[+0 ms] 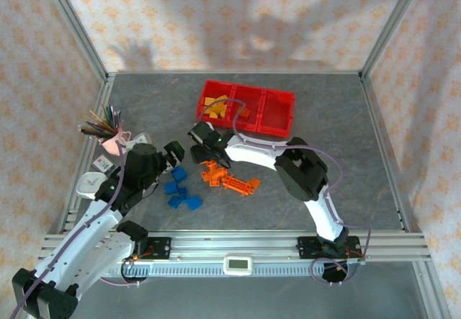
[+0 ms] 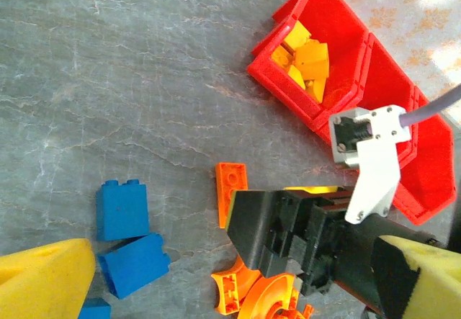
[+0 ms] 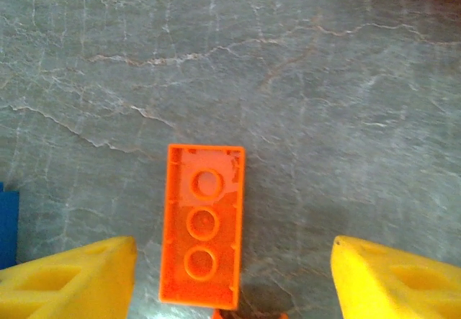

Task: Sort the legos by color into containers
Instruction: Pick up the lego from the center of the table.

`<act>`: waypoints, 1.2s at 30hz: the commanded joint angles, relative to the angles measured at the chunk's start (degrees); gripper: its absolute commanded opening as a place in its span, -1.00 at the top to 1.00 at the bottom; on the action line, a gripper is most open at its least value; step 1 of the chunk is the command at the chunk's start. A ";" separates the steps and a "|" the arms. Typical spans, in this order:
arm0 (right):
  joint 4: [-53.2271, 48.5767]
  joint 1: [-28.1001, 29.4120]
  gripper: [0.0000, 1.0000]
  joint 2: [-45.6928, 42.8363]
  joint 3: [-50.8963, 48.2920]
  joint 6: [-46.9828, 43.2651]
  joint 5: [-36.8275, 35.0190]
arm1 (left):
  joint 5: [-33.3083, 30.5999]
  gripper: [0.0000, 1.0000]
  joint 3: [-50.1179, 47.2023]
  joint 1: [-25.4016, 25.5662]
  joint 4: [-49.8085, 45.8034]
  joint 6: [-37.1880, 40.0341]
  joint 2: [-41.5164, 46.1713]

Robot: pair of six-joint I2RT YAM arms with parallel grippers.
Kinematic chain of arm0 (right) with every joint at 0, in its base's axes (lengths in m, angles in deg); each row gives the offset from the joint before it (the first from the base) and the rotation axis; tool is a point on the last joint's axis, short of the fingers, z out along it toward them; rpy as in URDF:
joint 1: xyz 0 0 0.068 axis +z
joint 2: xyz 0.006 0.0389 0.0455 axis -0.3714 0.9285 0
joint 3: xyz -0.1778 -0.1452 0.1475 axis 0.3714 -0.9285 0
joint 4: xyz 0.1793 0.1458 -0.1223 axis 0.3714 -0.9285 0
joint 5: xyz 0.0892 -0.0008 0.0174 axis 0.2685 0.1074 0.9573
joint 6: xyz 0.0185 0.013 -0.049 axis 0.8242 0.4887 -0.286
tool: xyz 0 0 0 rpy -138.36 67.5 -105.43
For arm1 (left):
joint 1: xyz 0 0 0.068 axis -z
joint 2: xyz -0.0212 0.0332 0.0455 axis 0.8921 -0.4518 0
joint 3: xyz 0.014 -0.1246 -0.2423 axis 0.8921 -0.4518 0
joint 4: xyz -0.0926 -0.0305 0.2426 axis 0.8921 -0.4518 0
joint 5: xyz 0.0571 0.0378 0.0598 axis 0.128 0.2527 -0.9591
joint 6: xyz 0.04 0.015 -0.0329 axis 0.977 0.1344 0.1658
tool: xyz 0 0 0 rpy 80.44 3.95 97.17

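Nothing legible for you here. White card (image 1: 103,163) by the pink cup (image 1: 112,146): dark marks, too small to read. Pale plate (image 1: 238,264) on front rail (image 1: 288,243): unreadable. Orange brick (image 3: 203,225) underside: no lettering made out.

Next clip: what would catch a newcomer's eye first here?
The bright red containers stand far back on the grey table, with yellow legos heaped in the left-end compartment. Nearer the arms, blue legos and orange legos lie loose, and one orange brick lies underside up between the open yellow fingers of the right gripper.
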 commanded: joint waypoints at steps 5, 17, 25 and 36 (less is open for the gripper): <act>-1.47 0.59 -0.24 4.21 4.22 -1.09 -0.95 | -2.30 -0.99 -0.97 -0.10 -2.24 -1.62 0.85; -2.78 0.98 0.18 8.09 6.70 -1.46 -4.13 | -1.42 -0.99 -0.93 -0.09 -1.47 -1.67 0.76; -2.01 0.70 0.39 4.69 7.29 -0.44 -3.46 | -0.16 -0.99 -0.14 -0.09 -0.70 -0.93 0.33; -2.69 -6.35 0.39 -4.51 7.34 2.10 -2.72 | 3.19 -0.99 1.44 -0.09 4.46 0.82 -3.55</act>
